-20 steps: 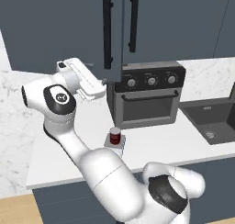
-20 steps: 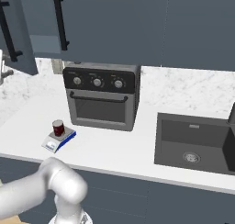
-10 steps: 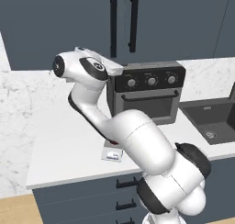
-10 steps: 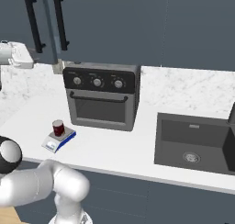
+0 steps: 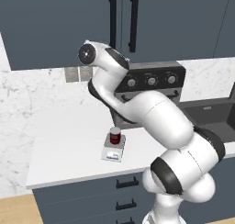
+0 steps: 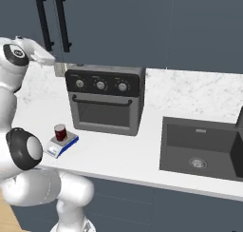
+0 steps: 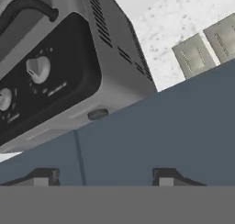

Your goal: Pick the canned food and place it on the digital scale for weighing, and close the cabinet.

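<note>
While one canned food (image 5: 115,135) sits atop one digital scale (image 5: 113,150).

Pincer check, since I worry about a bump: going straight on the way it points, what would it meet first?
Most likely the cabinet door, whose flat slate-blue face lies straight ahead of the pincer; the toaster oven sits off to one side. Depth is unclear.

Dark red canned food (image 5: 115,135) (silver-rimmed) on grey-and-white digital scale (image 5: 113,152); slate-blue cabinet (image 5: 174,25), plain white counter (image 5: 64,140).
</note>
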